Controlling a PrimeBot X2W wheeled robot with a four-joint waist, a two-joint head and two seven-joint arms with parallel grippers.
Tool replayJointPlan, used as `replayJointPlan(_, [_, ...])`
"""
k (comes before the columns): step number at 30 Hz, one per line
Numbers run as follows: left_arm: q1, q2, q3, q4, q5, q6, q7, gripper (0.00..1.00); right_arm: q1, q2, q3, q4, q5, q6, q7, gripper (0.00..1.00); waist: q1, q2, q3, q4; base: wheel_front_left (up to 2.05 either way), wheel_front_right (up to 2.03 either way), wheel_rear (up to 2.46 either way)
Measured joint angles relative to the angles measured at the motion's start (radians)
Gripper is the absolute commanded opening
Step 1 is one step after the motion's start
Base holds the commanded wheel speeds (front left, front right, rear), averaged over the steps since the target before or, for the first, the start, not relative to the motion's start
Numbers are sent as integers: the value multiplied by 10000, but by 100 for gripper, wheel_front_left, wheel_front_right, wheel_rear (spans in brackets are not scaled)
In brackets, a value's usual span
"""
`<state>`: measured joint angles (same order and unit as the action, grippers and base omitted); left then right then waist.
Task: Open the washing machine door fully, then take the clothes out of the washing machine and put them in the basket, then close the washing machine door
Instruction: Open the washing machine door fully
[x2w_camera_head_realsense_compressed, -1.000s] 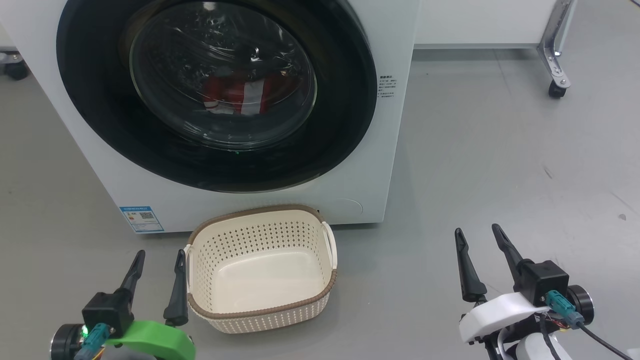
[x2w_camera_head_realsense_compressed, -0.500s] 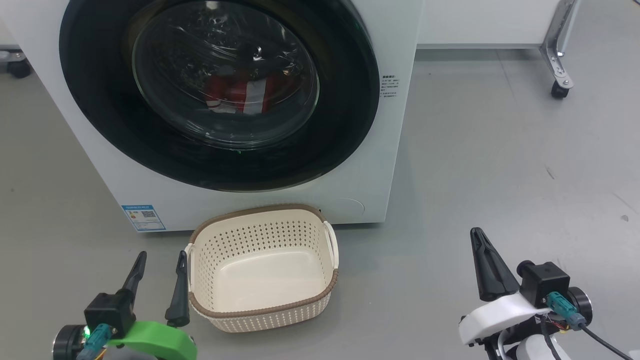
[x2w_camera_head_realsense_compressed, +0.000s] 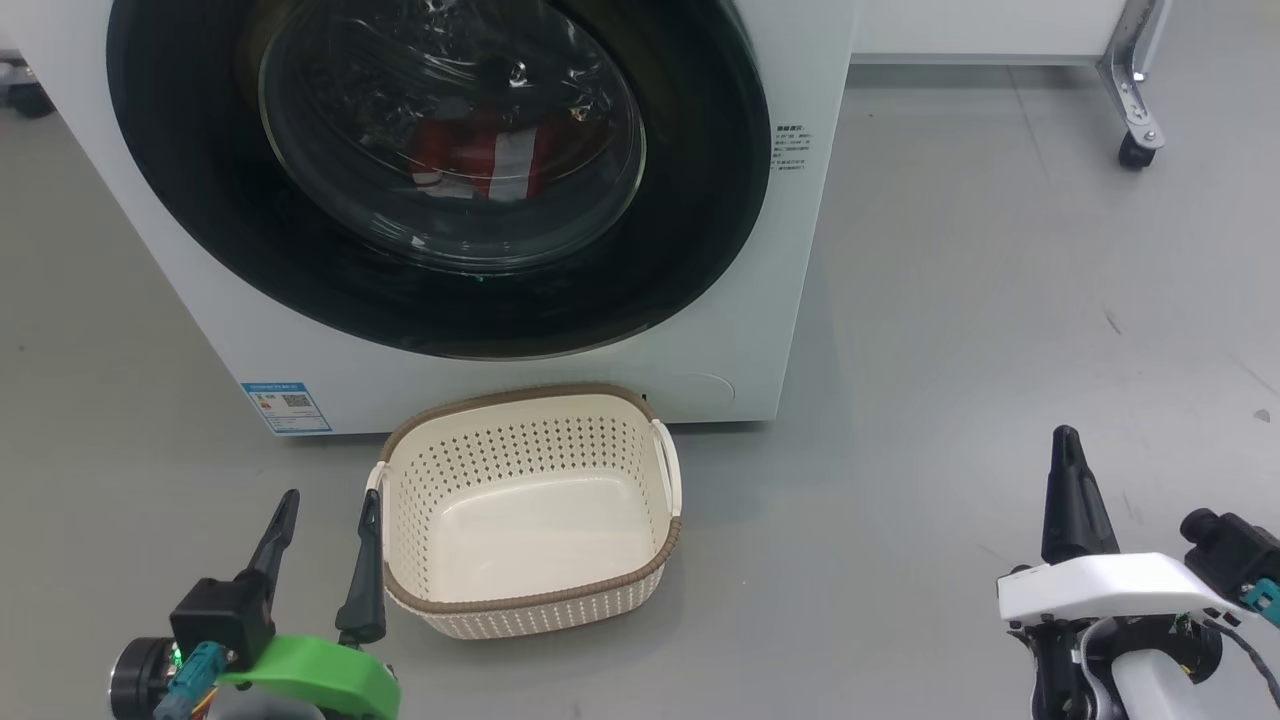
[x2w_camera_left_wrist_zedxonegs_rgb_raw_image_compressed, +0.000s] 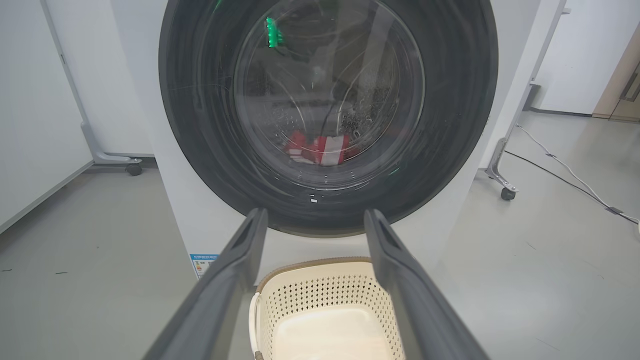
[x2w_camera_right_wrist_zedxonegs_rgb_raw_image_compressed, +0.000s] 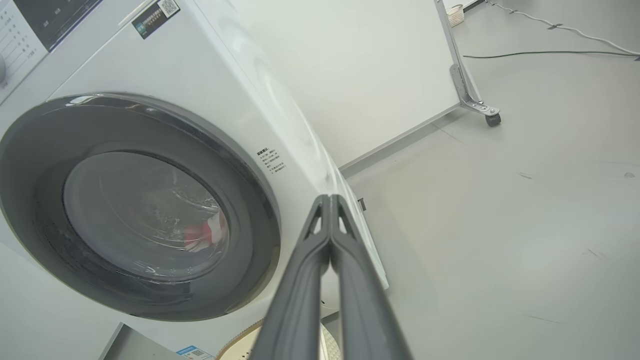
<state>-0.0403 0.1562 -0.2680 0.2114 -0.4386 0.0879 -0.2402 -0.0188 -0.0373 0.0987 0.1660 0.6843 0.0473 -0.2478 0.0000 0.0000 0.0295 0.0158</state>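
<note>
The right claw (x2w_camera_head_realsense_compressed: 1066, 440) was pinched shut on nothing, fingers pointing forward, well above the floor (x2w_camera_head_realsense_compressed: 950, 330) and well to the right of the washing machine (x2w_camera_head_realsense_compressed: 790, 300). The left claw (x2w_camera_head_realsense_compressed: 330, 497) stood spread wide and empty, just beside the left side of the basket (x2w_camera_head_realsense_compressed: 500, 402). Basket empty, on the floor close against the machine's front, below the door (x2w_camera_head_realsense_compressed: 700, 220). Door shut flush. The clothes (x2w_camera_head_realsense_compressed: 480, 170) lay red and white at the bottom of the drum, behind the glass. Nothing of the task looked done; opening the door was the step in hand. No grip or recess could be made out on the black rim, nor which side carried the hinge. Judged best: bring the closed right claw to the rim's right edge, find a lip, hook behind it, and pull along the door's arc rather than straight back. Mind the basket under the swing, and keep the left claw out of the door's path.
</note>
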Motion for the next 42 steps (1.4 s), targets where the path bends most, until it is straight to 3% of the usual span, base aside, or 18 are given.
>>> replayJointPlan(4, [-38, 0, -46, -178, 4, 0, 0, 100, -95, 2, -268, 6, 1724, 307, 0, 0, 0, 0, 264, 28, 0, 0, 0])
replayJointPlan(9, [-467, 0, -153, -410, 71, -23, 0, 100, -553, -21, -224, 19, 4366, 384, 4, 0, 0, 0, 651, 98, 0, 0, 0])
replayJointPlan(13, [-686, -2, -230, -610, 203, -54, 0, 100, -1064, -31, -228, 27, 5593, 441, 140, 0, 0, 0, 982, 186, 0, 0, 0])
replayJointPlan(29, [-1490, -90, -228, -949, 207, -153, 0, 100, -3916, -94, -690, 364, 8589, 483, 1639, 0, 0, 0, 2472, 593, 0, 0, 0])
replayJointPlan(35, [-1891, -184, -360, -1083, 207, -330, 0, 100, -4923, -263, -961, 738, 8987, 462, 2366, 0, 0, 0, 3025, 800, 0, 0, 0])
replayJointPlan(42, [-2228, -190, -435, -1168, 249, -418, 0, 100, -6296, -579, -1032, 1106, 9722, 201, 3313, 0, 0, 0, 3628, 1050, 0, 0, 0])
